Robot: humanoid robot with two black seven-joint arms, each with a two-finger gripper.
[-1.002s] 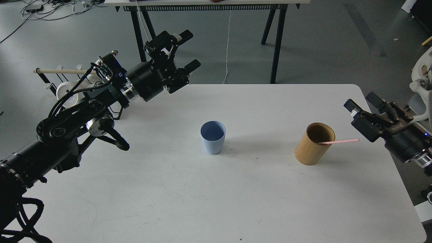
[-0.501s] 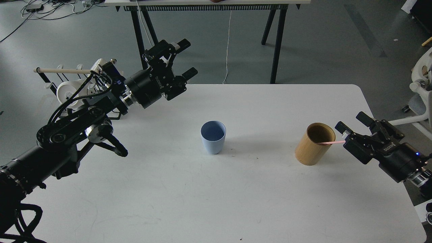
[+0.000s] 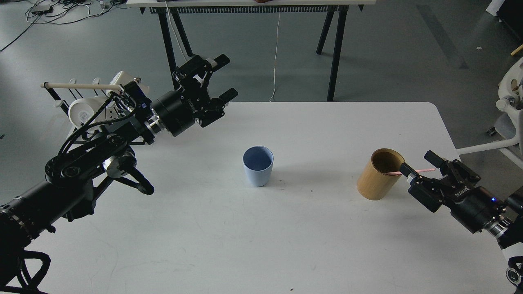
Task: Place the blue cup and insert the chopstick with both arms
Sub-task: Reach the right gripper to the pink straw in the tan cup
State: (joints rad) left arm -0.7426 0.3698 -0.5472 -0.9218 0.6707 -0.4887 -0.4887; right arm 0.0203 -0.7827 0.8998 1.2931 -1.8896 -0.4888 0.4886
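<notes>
The white table [image 3: 229, 245] is bare along its near edge. At the near right, the right end effector [image 3: 417, 162] reaches in low over the table, pointing left toward the wooden holder [image 3: 374, 183]. Its two fingers are spread apart, one on the near side and one on the far side of the chopstick [image 3: 425, 170], and neither finger can be seen pressing on the stick. The chopstick is thin and pink; one end sits inside the wooden holder and the rest leans out over the holder's right rim, passing between those fingers. The holder stands upright on the right part of the table, its open mouth facing up.

Near the middle of the table stands the blue cup [image 3: 258, 167], upright, mouth up, well apart from the holder and from both arms.

Farther back on the left, the left arm [image 3: 81, 163] stretches from the near left corner up toward the far edge of the table. The left end effector [image 3: 226, 77] hangs above the far left part of the table, fingers wide apart and holding nothing.

Behind that arm, off the table's far left side, a black rack [image 3: 57, 98] carries a pale wooden rod [image 3: 81, 86] and white mugs [image 3: 81, 112].
</notes>
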